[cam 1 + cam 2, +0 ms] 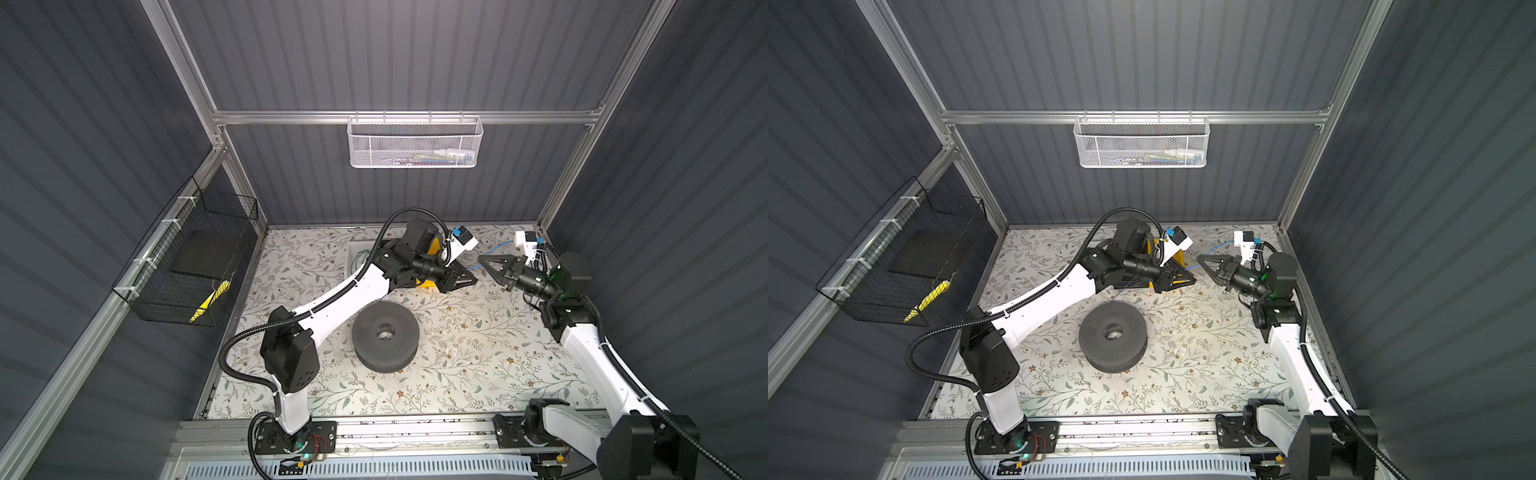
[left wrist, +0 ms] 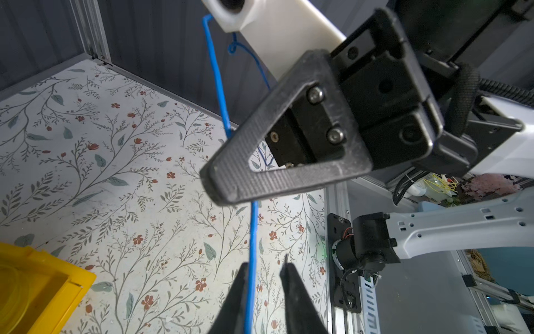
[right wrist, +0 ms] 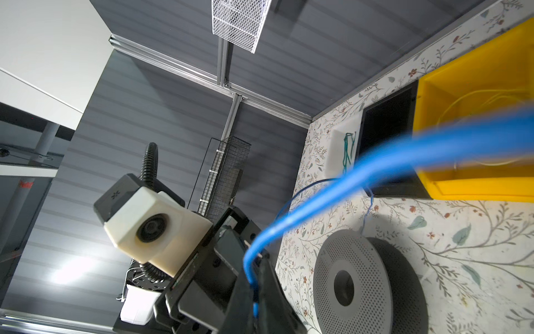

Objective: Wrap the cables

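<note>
Blue wire [image 2: 220,86] pinched in right gripper [image 3: 255,261].

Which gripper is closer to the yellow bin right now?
Left. The left gripper hangs just beside the yellow bin; the right gripper sits farther off, beyond the left one.

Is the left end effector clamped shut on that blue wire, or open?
Open: left end effector shows a gap, blue wire running through it.
</note>
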Controlling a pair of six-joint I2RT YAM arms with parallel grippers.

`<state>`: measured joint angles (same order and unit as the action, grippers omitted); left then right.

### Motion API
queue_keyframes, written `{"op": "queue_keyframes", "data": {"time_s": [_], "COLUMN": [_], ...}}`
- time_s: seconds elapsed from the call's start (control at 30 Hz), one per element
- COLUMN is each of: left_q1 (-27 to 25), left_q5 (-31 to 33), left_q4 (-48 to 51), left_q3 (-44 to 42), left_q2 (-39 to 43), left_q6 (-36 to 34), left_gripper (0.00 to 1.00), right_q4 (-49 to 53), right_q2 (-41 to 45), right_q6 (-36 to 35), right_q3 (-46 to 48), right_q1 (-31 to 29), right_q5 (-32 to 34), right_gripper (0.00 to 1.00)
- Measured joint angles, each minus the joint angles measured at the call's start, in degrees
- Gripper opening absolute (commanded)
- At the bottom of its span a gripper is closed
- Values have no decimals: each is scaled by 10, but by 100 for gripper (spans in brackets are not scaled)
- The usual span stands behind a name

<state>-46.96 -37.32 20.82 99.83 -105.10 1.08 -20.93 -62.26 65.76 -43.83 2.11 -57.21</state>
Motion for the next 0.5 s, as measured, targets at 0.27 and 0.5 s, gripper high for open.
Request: {"op": "queue_keyframes", "data": {"time_s": [0.27,0.5], "left_q1": [69,141], "left_q5": [43,35], "left_q4": [101,89], "left_q3": [-54,-146], "left_q2": [82,166], "left_q6": [2,47], "left_gripper": [79,80], "right_q4": [-7,-3], "right_q2": [8,18], "right_q6": [2,2], "right_q3": [-29,-29], "right_q1": [95,97], "right_q5": [104,127], "right_gripper": [0,0]}}
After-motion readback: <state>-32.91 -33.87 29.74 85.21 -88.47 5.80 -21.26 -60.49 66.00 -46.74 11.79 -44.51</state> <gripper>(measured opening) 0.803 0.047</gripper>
